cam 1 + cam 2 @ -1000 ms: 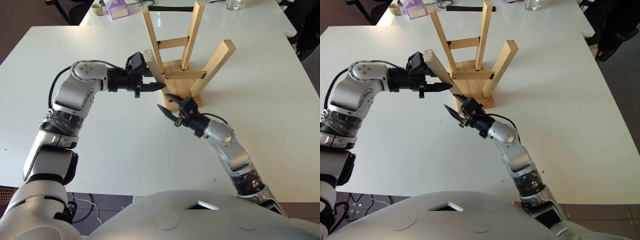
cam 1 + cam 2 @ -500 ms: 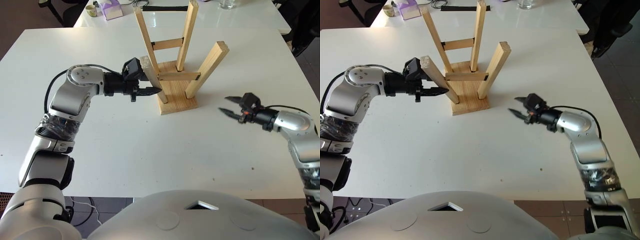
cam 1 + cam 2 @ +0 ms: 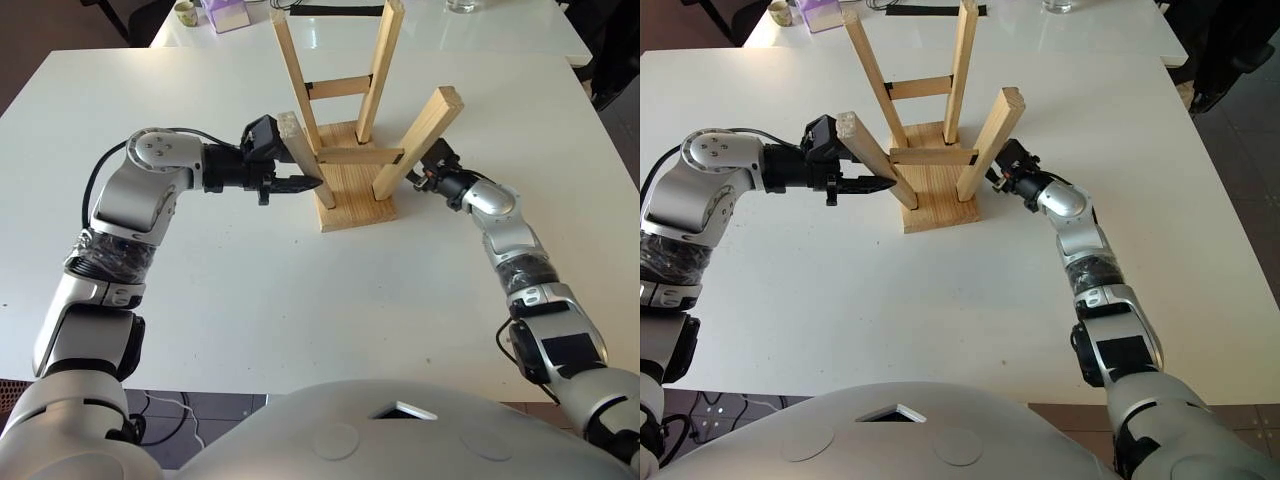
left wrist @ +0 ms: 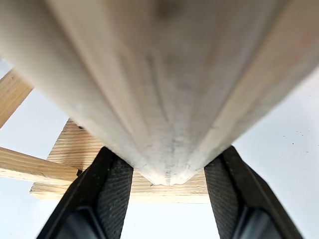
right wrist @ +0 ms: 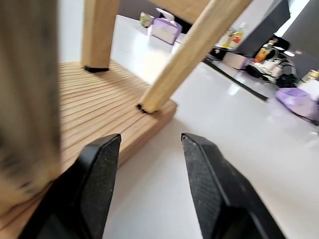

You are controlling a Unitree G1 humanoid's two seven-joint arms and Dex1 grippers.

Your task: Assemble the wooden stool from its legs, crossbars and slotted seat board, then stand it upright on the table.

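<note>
The wooden stool stands upside down: its slotted seat board (image 3: 357, 205) lies flat on the white table (image 3: 300, 300) and several legs point up, joined by crossbars (image 3: 360, 156). My left gripper (image 3: 300, 183) is shut on the near-left leg (image 3: 298, 145); in the left wrist view that leg (image 4: 164, 89) sits between the black fingers (image 4: 112, 191). My right gripper (image 3: 432, 170) is open, close beside the lower half of the slanted right leg (image 3: 428, 130). The right wrist view has its fingers (image 5: 99, 169) apart over the table, next to the seat board (image 5: 99, 109).
A second white table behind holds a purple box (image 3: 228, 12), a cup (image 3: 186, 13) and a glass (image 3: 462, 5). Bare tabletop lies in front of the stool and to both sides. The table's right edge (image 3: 610, 150) is near my right arm.
My right arm swung from the front of the stool out to the right, then came in beside the right leg. The left gripper stayed on its leg.
</note>
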